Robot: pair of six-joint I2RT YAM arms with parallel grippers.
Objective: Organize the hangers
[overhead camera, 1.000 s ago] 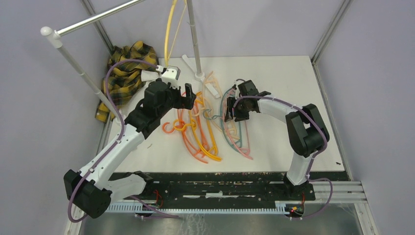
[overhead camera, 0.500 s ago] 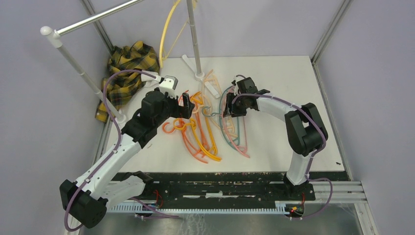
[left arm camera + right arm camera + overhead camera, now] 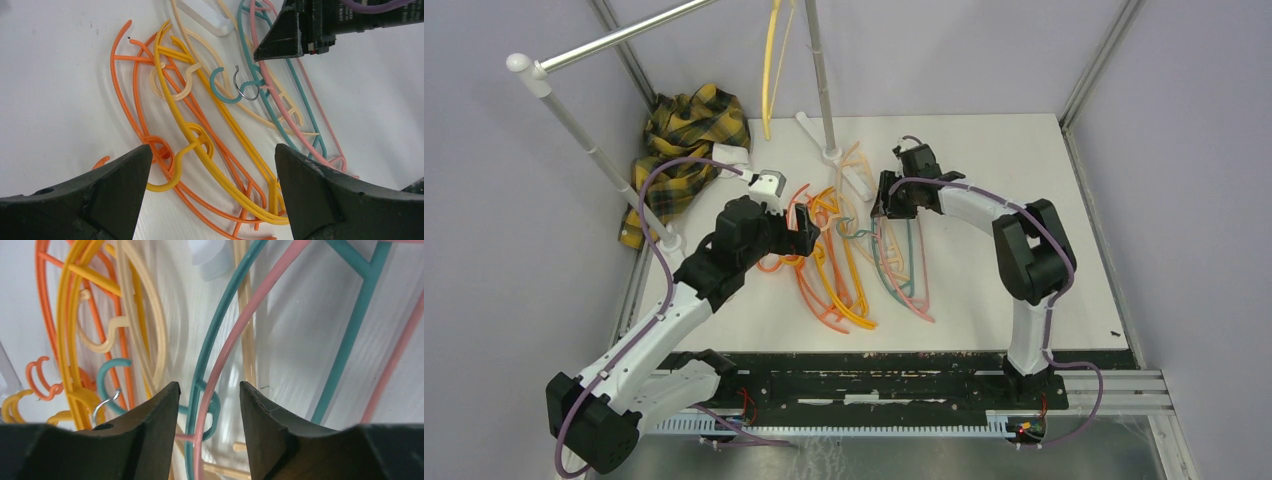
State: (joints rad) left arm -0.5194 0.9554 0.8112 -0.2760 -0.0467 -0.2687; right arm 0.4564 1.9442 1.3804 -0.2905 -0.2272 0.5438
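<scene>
The white tabletop carries the hangers in a tangled heap at its centre. Orange and yellow ones lie toward 9 o'clock, and teal, pink and peach ones toward 3 o'clock. One yellow hanger dangles beside the rack pole at 12 o'clock, and a plaid cloth lies at 10 o'clock. The left hand hovers wide open above the orange and yellow hangers, holding nothing. The right hand, at the heap's 1 o'clock, stands partly open astride two strands, one pink and one teal, and does not visibly pinch either. The hangers look light, thin and springy, and smooth enough to slip. They are so interlocked that lifting one would likely drag its neighbours, so the neck just below a hook seems the surest hold. Only the wrist views resolve a small metal wire hook lodged among the teal strands. Only the overhead view shows the rack pole and the dangling hanger.
</scene>
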